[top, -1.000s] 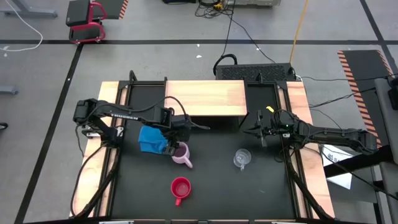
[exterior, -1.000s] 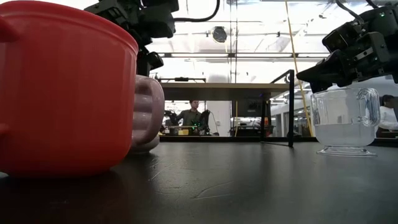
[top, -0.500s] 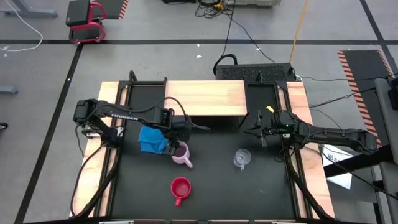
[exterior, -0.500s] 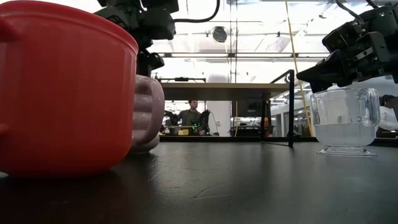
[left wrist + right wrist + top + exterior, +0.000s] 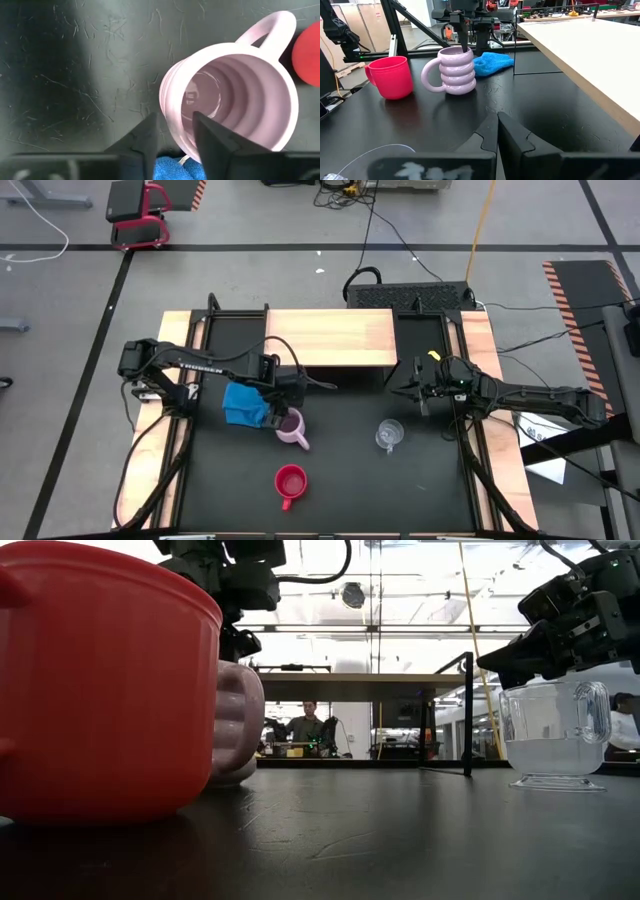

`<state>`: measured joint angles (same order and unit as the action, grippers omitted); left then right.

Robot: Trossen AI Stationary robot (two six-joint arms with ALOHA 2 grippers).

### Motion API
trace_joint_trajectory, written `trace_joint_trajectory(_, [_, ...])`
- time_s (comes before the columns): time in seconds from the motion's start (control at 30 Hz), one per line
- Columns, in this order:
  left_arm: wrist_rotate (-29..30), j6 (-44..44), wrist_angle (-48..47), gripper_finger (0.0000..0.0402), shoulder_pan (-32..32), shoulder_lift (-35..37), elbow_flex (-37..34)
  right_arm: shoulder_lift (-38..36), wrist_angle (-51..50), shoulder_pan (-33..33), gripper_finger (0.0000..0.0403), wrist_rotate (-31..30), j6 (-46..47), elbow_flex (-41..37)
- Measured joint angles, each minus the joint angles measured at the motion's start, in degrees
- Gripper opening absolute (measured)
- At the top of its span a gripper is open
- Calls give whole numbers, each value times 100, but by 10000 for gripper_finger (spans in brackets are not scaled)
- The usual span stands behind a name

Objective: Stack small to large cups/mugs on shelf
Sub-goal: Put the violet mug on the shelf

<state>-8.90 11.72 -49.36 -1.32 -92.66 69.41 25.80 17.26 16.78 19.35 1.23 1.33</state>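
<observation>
The pale lilac mug (image 5: 291, 428) stood upright on the black desk (image 5: 340, 480), mouth up, and the left wrist view showed its ribbed inside holding nothing but one dark finger. Its handle (image 5: 267, 29) pointed toward the red mug (image 5: 290, 480), on the side away from the shelf (image 5: 330, 338). The left end effector (image 5: 174, 134) hung directly over the lilac mug's rim, fingers (image 5: 209, 137) a narrow gap apart and straddling the wall: one inside the cup, the other outside against it. Whether they pressed the wall firmly could not be told. The blue cloth (image 5: 243, 403) lay touching the lilac mug on the side toward the left arm's base.

The red mug stood upright, well apart from the lilac mug and on its far side from the shelf, mouth open upward and nothing seen inside. The clear glass cup (image 5: 388, 434) stood upright off to the lilac mug's right, well apart from it, and held some clear liquid; in the low view its handle (image 5: 597, 710) showed at the cup's right edge.

The shelf, a pale wooden board, lay beyond the lilac mug with its long axis running across the desk, and no cup stood on it.

The right end effector (image 5: 497, 131) waited above the desk near the glass cup, toward the shelf's right end, its fingers pressed together on nothing.
</observation>
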Motion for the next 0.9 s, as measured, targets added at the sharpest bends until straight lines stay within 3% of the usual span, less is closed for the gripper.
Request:
trace_joint_trajectory(0.13, [-31,13,41,31,-56,0,0,0,0,0,0,0,0,1])
trace_joint_trajectory(0.2, [-54,37,-28,15,-87,-7,-19,-1,0,1,0,0,0,1])
trace_joint_trajectory(0.63, [-126,368,191,9,-86,-7,-13,0,-51,0,0,20,-9,2])
trace_joint_trajectory(0.9, [339,701,61,9,-54,130,172,-2,-125,0,0,20,-20,0])
